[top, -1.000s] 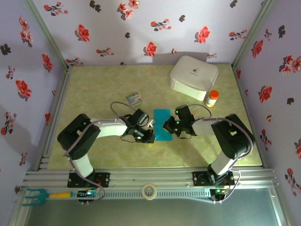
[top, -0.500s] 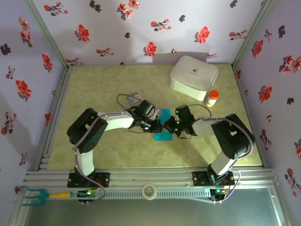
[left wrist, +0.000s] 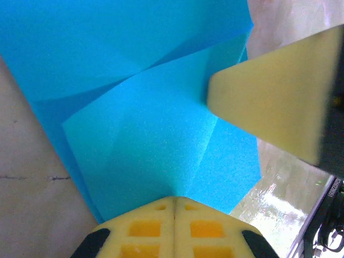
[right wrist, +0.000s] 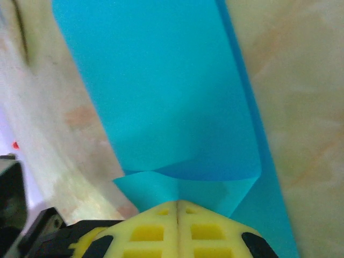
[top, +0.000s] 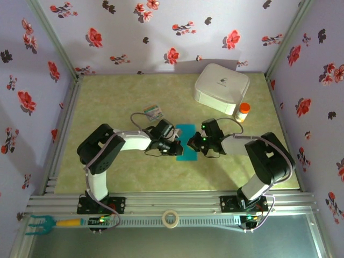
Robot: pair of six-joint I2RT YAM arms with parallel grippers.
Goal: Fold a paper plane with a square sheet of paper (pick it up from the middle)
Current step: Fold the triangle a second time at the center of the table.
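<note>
Left gripper point(left wrist: 173, 204) and right gripper point(right wrist: 177, 207), both fingers closed tight, tips on the folded turquoise sheet point(top: 186, 130): press evenly, keep the edges aligned!

The table point(top: 107, 172) has a pale yellow-green marbled top, walled on the left, far and right sides, with a metal rail point(top: 177, 201) along its near edge. A blue paper point(top: 186, 131) lies at the middle, folded to a narrow strip running near to far. A small printed card point(top: 153, 112) lies near it, to the left and farther back. A white rounded box point(top: 221, 87) sits at the far right, and an orange-capped bottle point(top: 243, 112) stands just beside its near right corner.
</note>
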